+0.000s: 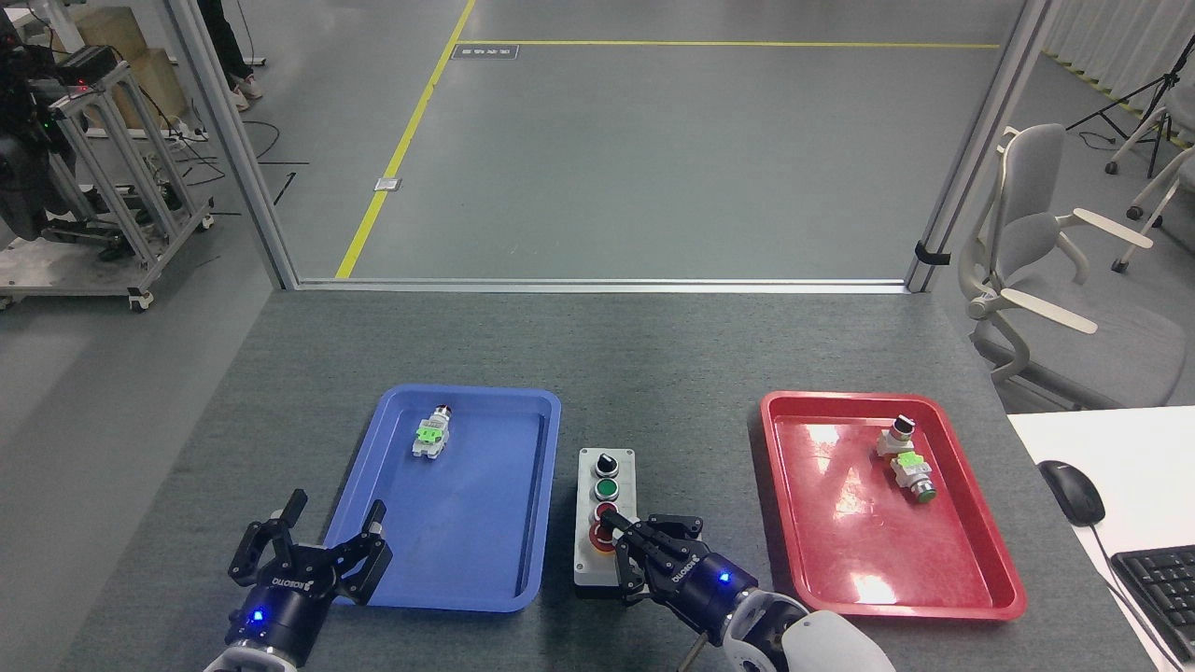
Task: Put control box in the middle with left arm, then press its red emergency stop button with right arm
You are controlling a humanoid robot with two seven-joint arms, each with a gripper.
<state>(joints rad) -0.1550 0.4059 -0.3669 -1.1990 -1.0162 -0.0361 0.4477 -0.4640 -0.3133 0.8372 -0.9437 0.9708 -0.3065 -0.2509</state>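
Here the right tool (624,537), black with a blue light on its body, lies low over the near end of the control box (606,523). Its fingers (644,541) are drawn narrow together, and their tips sit on or right at the red emergency stop button (600,536), covering part of its cap; whether they press it cannot be told. A white wrist (794,639) carries this tool in from the lower right, with a thin black cable (689,653) hanging under it.

The control box stands lengthwise on the dark grey tabletop (653,373), between the blue tray (532,504) and the red tray (780,504), closer to the blue one. From its far end its row reads: black knob (605,462), green button (607,488), small red button (606,511), then the emergency stop.

The left tool (333,521) hangs at the lower left, just beside the near left corner of the blue tray, its fingers spread wide and holding nothing. A blue light shows on its body.

In the blue tray lies one small switch part with a green tag (430,434). In the red tray lie two such parts (906,453), close together. At the right edge, a white surface bears a black mouse (1072,491) and a keyboard (1158,583). An office chair (1046,280) stands beyond.
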